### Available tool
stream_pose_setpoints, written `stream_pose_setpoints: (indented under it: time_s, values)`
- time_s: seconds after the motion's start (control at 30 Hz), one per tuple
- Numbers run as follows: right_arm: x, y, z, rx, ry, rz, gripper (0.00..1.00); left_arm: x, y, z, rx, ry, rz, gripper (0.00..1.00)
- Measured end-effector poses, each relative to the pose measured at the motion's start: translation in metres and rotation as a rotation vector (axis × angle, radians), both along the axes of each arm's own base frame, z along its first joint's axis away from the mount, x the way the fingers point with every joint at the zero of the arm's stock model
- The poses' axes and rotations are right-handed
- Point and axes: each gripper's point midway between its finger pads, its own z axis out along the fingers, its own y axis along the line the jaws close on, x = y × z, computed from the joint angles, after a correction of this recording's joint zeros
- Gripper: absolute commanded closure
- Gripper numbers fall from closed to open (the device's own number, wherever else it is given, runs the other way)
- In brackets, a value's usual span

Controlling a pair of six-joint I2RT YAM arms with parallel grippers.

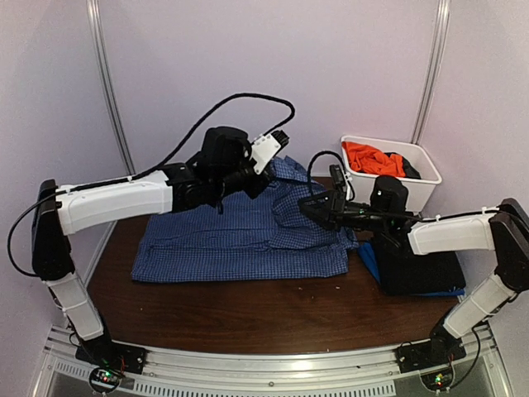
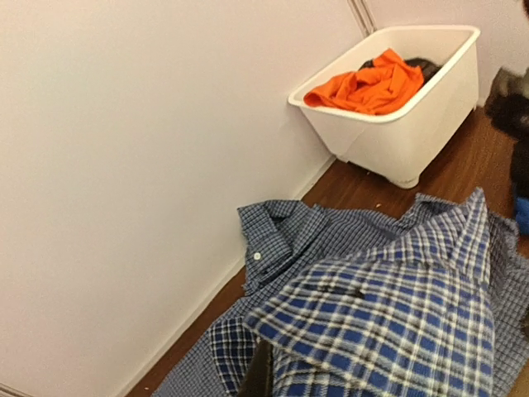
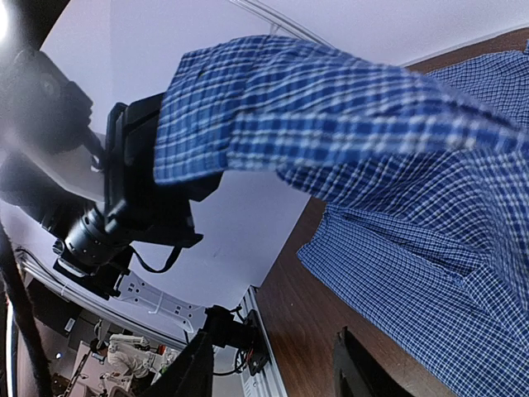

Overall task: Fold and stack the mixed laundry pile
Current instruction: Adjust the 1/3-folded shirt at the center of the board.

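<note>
The blue-and-white checked shirt [image 1: 248,236] is spread across the middle of the table [image 1: 248,318] in the top view, its collar toward the back wall. One fold is lifted clear of the rest and clamped in the closed left gripper [image 1: 263,184], over the shirt's upper right part. The right gripper [image 1: 314,207] is held at the shirt's right edge, its fingers [image 3: 194,368] parted with nothing between them. At the right of the frame a black piece [image 1: 417,273] is laid on a blue one [image 1: 368,263], both partly hidden by the right arm. In the upper right an orange T-shirt [image 1: 372,157] is heaped in the white tub [image 1: 421,188], with what may be a dark garment beside it.
</note>
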Motion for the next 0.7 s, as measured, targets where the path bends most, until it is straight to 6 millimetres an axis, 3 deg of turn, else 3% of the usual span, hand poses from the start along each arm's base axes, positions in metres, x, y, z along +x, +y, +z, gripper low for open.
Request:
stream_pose_setpoints:
  time_s: [0.17,0.3,0.43,0.53,0.7]
  values:
    - [0.001,-0.015,-0.013,-0.044,0.009,-0.029,0.48,0.053,-0.002,-0.040,0.265,-0.049,0.067,1.00]
    - [-0.004,-0.022,-0.015,-0.090,-0.012,-0.039,0.48,0.111,0.025,-0.054,0.383,-0.075,0.174,1.00]
    - [-0.008,-0.026,-0.016,-0.125,-0.039,-0.045,0.48,0.157,0.055,-0.029,0.408,-0.141,0.301,1.00]
    - [-0.008,-0.028,-0.025,-0.155,-0.032,-0.050,0.50,0.179,0.070,-0.003,0.396,-0.210,0.380,1.00]
    - [-0.009,-0.029,-0.039,-0.193,-0.015,-0.050,0.50,0.188,0.059,0.006,0.402,-0.263,0.360,1.00]
